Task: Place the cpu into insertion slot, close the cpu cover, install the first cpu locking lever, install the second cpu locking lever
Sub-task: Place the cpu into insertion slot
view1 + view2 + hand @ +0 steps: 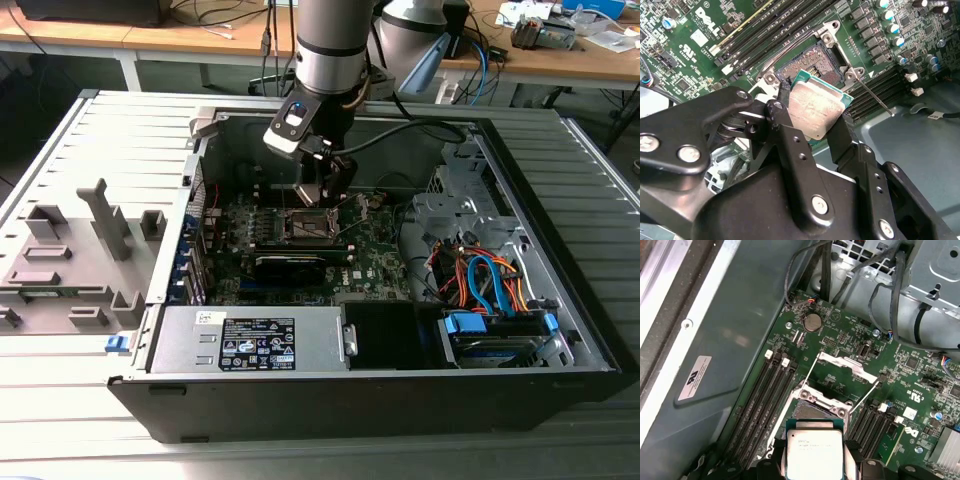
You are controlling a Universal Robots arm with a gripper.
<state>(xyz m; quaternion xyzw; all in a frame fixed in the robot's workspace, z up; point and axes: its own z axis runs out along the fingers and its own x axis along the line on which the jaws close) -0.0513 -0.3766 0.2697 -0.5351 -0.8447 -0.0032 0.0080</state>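
I have the gripper (812,119) clamped on the cpu (817,106) — one of the fingers (790,141) on each of two opposite edges, the jaws closed only as far as the chip lets them.

In the second wrist view the gripper's black linkage hides much of the board on my side of the jaws. The cpu itself covers the nearest corner of the slot (815,58). The slot's dark centre lies bare just beyond the jaws, with its silver rim around it. I cannot judge how high the chip hangs over it, but it is not seated.

In the first wrist view the cpu (815,456) is cut off at the picture's edge and screens the near side of the slot (815,412). Beyond the slot the cover (846,365) lies swung back. The levers (810,371) stand up as thin rods on either side — both unlatched.

Memory slots (767,405) flank the slot on both sides of the jaws. Farther out, black cables (892,295) drape from a metal cage toward the board's edge.

In the exterior view the wrist stands in front of the chip. The gripper (325,195) hangs over the slot (308,226), with the long black card (300,264) just past it on the camera's side.
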